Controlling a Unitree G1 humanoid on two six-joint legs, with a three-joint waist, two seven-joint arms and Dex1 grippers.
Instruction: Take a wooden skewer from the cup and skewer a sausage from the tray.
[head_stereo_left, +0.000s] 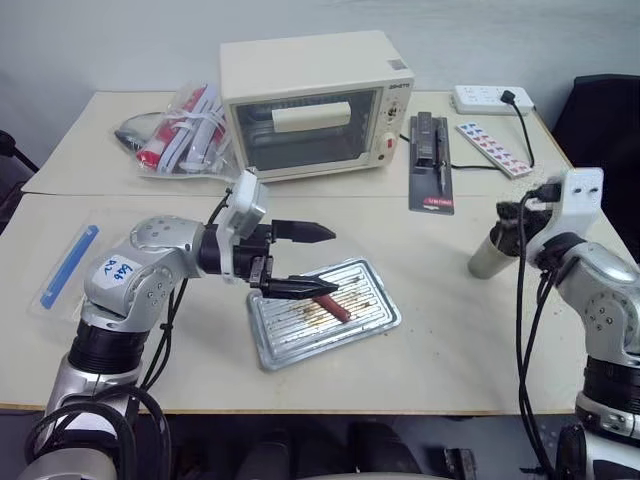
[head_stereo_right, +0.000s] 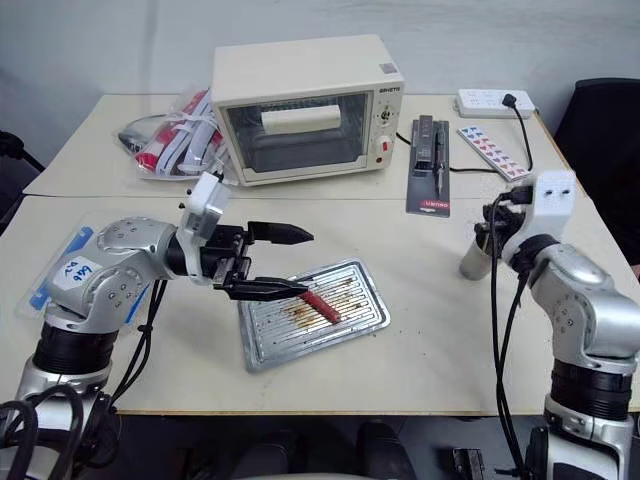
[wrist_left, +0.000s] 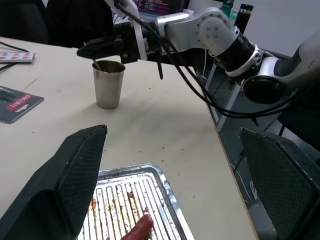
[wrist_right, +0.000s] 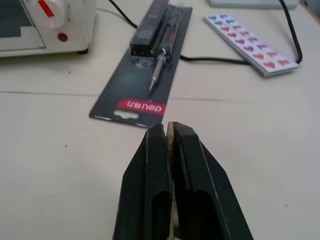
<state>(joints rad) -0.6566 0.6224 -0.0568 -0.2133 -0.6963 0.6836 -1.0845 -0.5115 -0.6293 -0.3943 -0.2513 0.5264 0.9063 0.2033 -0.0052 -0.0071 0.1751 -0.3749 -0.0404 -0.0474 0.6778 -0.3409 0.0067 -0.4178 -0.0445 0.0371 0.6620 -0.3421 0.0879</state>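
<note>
The two eye views look forward and down from head height over the table, taking in the oven at the far side, the tray near the middle and both arms; they share almost the whole scene, slightly offset sideways. The left wrist view sits low and close above the tray, looking between its wide-apart fingers across the table toward the cup and the right gripper. The right wrist view looks along its closed fingers, low over the table, toward the black card and the oven's corner.
</note>
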